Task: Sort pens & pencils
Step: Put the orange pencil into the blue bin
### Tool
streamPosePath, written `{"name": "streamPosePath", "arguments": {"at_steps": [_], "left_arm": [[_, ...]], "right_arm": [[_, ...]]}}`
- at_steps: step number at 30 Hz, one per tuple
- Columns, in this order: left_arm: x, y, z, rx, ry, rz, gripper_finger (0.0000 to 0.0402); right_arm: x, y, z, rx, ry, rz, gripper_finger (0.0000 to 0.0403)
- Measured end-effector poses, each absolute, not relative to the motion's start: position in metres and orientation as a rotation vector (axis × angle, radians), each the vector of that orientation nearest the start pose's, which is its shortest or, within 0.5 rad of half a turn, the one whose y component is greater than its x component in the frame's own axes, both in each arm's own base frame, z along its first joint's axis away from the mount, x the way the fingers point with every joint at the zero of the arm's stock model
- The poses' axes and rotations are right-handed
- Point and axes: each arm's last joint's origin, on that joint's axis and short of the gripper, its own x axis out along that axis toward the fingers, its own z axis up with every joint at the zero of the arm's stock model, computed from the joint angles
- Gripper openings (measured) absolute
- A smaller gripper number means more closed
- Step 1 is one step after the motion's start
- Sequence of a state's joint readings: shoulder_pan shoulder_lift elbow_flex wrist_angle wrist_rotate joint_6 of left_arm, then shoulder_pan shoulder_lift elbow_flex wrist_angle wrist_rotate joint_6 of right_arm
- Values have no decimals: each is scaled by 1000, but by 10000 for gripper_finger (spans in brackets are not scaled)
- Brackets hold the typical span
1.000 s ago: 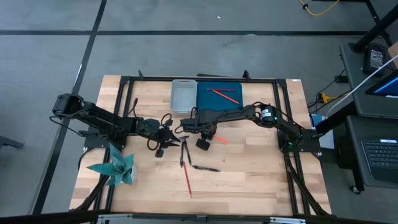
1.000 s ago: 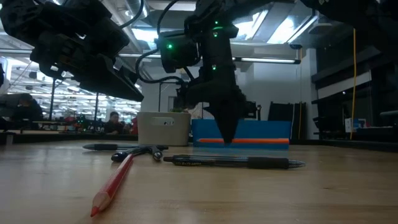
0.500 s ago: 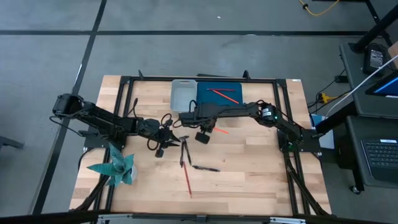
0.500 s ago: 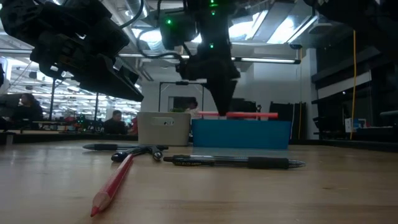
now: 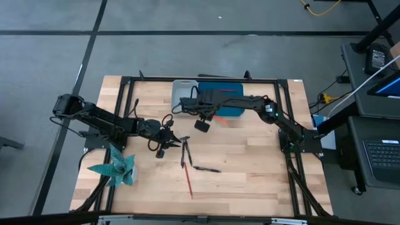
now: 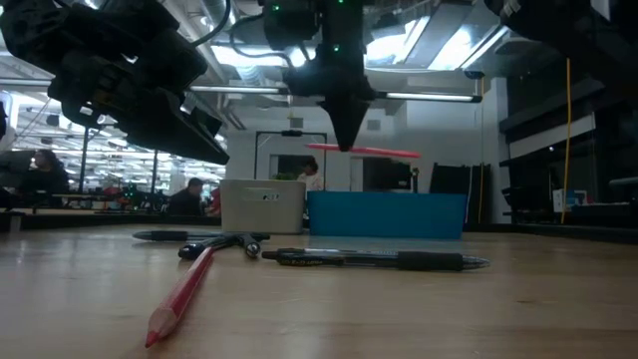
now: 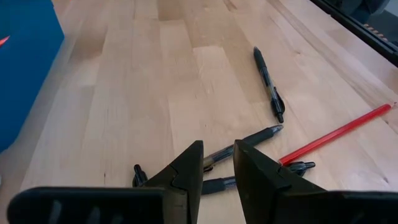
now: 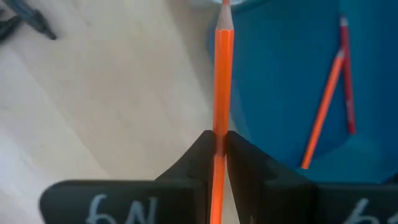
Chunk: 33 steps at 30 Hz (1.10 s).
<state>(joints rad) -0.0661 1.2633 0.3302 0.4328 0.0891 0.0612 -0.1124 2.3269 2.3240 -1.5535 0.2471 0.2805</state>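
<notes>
My right gripper [image 5: 203,124] hangs above the near edge of the blue bin [image 5: 232,111], shut on an orange pencil [image 6: 379,152]. Two more pencils [image 8: 333,87] lie inside that bin. On the table lie three crossed black pens [image 5: 185,152], a fourth pen [image 5: 207,169] and a red pencil [image 5: 189,181]. My left gripper [image 7: 217,152] stands open, low over the table just left of the crossed pens [image 7: 245,137], touching nothing. My right gripper pinches the orange pencil's shaft [image 8: 217,127] between its two fingers, which come from above, pointing down, and lie across it. The sharpened end [image 8: 224,7] sticks well out from the fingers. The pencil hangs about level, lifted clear, higher than the bin's rim.
A pale grey bin [image 5: 182,95] stands left of the blue one at the table's far side. A teal folded-paper shape [image 5: 116,167] sits near the left edge. Black frame rails [image 5: 282,125] run around the table. People show in the room beyond.
My right gripper has risen with the orange pencil and gone toward the table's far edge, from beside the blue bin's near wall to above its rim. The pencil has stayed level in the hold. The pens and the red pencil on the table have not moved.
</notes>
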Motion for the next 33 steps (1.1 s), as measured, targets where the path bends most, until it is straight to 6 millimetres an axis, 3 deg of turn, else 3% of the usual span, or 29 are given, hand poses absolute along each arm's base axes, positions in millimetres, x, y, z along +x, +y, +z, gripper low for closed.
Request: {"name": "streamPosePath", "arguments": {"at_steps": [21,33], "left_arm": [[216,-17,144,47,534,-163,82],[216,-17,144,46,540,-162,82]], "right_arm": [[429,-121,269,170,1507,-544,41],[413,-140,286,202,1477,-575,36]]}}
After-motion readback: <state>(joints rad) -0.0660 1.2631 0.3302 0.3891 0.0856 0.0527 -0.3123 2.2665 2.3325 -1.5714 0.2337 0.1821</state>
